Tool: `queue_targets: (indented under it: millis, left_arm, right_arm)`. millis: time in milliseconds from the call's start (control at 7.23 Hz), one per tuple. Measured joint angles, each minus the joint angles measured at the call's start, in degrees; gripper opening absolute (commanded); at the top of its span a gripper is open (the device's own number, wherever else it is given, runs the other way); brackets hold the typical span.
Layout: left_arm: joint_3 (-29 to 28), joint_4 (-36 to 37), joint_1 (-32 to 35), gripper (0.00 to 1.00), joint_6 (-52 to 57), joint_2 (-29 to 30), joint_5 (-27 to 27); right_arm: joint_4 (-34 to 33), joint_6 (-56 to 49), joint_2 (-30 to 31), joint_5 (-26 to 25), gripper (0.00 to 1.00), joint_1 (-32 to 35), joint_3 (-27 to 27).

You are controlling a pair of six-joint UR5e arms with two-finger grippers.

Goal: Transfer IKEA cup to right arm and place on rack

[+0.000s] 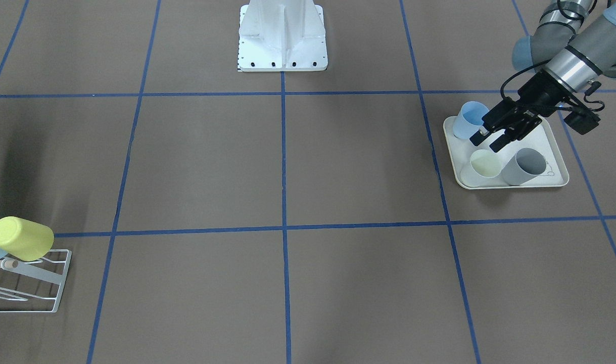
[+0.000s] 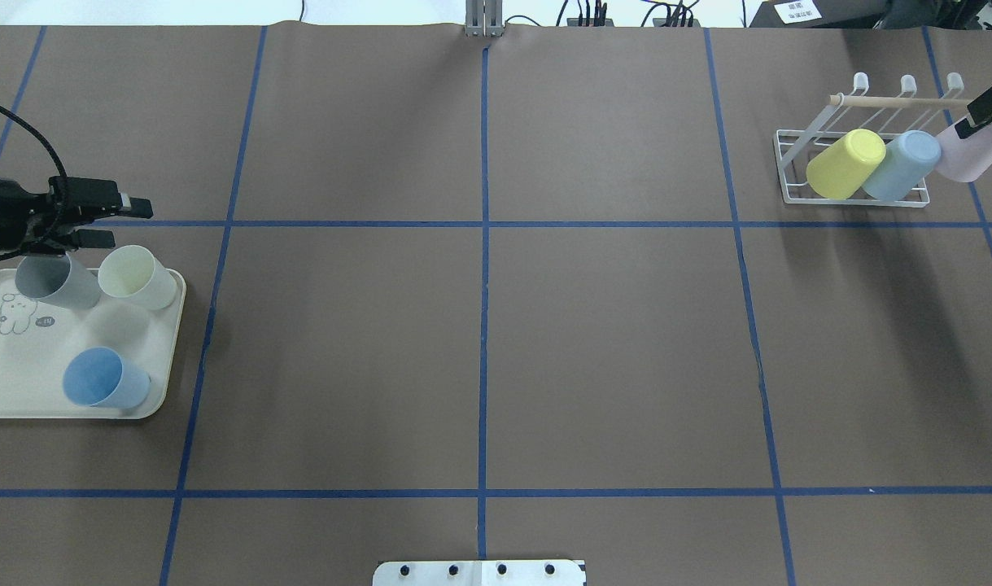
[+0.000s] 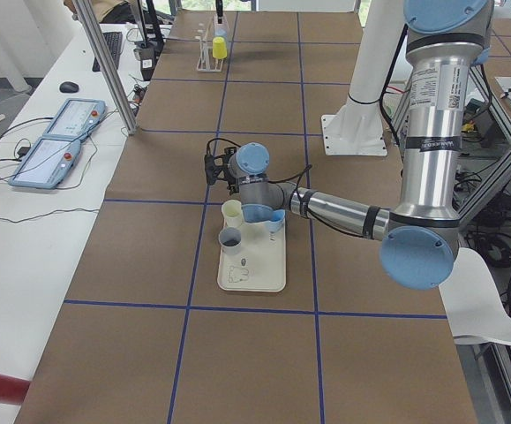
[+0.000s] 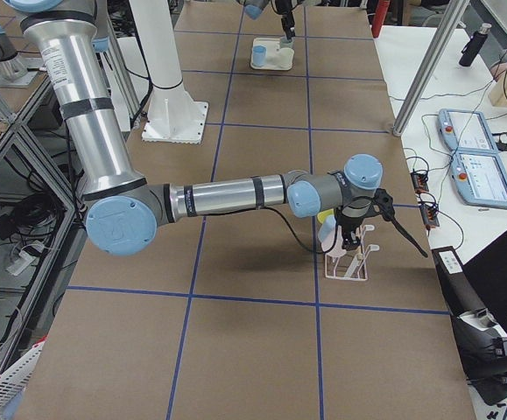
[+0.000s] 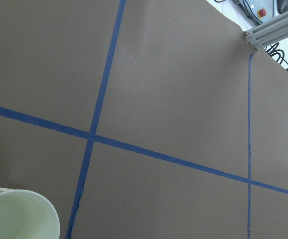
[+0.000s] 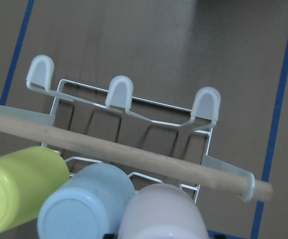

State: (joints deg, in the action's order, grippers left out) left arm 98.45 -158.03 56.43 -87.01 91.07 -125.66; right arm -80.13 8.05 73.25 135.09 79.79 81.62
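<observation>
The lilac cup (image 6: 161,211) shows at the bottom edge of my right wrist feed, pinched between the right gripper's (image 2: 985,108) jaws. It is pale and matte, base toward me, beside the blue cup (image 6: 84,209) on the rack (image 6: 120,92). Far across the bench, the left gripper (image 1: 485,142) hangs agape.

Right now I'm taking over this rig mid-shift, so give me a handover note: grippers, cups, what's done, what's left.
Left gripper: open, empty, above the tray.
Right gripper: at the rack by the pink cup; grip unseen.
Done: yellow cup and pale-blue cup racked; pink cup at the third prong.
Left on the tray: grey cup, cream cup, second blue cup.
</observation>
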Motion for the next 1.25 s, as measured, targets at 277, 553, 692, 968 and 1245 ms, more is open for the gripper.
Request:
queue_targets:
  millis: [277, 553, 692, 968, 1245]
  left_arm:
    - [-0.20, 0.00, 0.00, 1.00, 0.01, -0.07, 0.04]
    - [-0.38, 0.20, 0.22, 1.00, 0.09, -0.05, -0.01]
    - [-0.44, 1.04, 0.56, 1.00, 0.98, -0.03, -0.02]
    - [-0.28, 4.96, 2.64, 1.00, 8.55, -1.53, -0.26]
    - [-0.26, 7.21, 5.47, 1.00, 17.45, -4.93, -0.48]
  right_arm:
    - [0.11, 0.05, -0.19, -1.49, 0.87, -1.11, -0.07]
    - [0.08, 0.17, -0.63, -2.52, 0.98, -1.63, -0.48]
    - [0.07, 0.22, -0.82, -2.58, 0.98, -1.67, -0.82]
    - [0.06, 0.37, -1.03, -2.40, 0.98, -1.68, -1.07]
    - [0.06, 0.56, -1.24, -2.13, 0.98, -1.60, -1.01]
